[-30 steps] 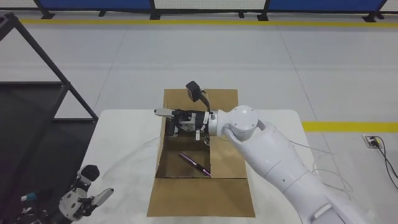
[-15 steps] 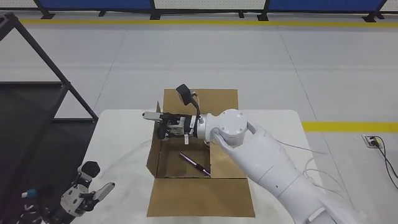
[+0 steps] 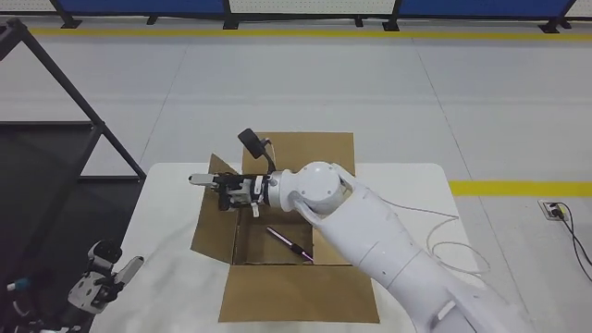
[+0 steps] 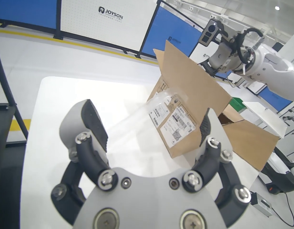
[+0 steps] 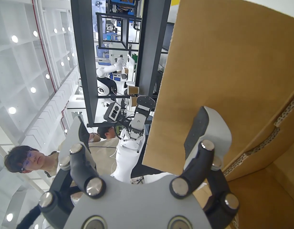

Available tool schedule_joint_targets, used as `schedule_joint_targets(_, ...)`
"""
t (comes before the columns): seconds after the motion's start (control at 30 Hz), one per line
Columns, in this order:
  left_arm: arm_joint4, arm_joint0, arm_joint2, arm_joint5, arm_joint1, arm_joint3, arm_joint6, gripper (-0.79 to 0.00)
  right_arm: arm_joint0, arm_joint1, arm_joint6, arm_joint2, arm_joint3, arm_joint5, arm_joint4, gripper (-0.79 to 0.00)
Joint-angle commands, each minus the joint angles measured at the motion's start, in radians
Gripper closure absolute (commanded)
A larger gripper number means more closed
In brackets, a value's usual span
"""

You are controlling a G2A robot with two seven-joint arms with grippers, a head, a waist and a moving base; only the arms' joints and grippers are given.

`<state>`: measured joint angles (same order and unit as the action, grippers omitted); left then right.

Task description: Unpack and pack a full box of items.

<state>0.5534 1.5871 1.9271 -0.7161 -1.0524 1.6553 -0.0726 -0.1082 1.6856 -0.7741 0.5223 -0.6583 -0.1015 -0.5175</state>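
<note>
An open cardboard box (image 3: 344, 240) stands on the white table (image 3: 171, 231), with a dark purple pen-like item (image 3: 289, 243) lying inside. My right gripper (image 3: 209, 181) is open at the box's left flap (image 3: 215, 227); in the right wrist view the flap (image 5: 221, 60) has its edge between the spread fingers (image 5: 205, 125). My left gripper (image 3: 100, 284) hangs open and empty near the table's front left corner. From the left wrist view, this gripper (image 4: 151, 125) faces the box's labelled side (image 4: 178, 125), which carries clear film.
The box's front flap (image 3: 298, 294) lies spread on the table and the back flap (image 3: 305, 148) folds outward. A black metal frame (image 3: 65, 120) stands to the left of the table. Bare table lies left of the box.
My right gripper has swung left, pushing the left flap outward from upright to splayed. My left gripper has drifted left and back toward the table's corner.
</note>
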Motion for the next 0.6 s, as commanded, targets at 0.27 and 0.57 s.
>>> schedule_joint_targets(0.27,-0.086,-0.01,0.004,0.011,0.001,-0.012,-0.032,-0.785,0.021,0.083,0.032,-0.04,0.112,-0.008,0.049,-0.785)
schedule_joint_targets(0.57,-0.087,-0.01,0.004,0.016,0.001,-0.012,-0.03,-0.785,0.032,0.126,0.012,-0.029,0.196,-0.051,0.064,-0.785)
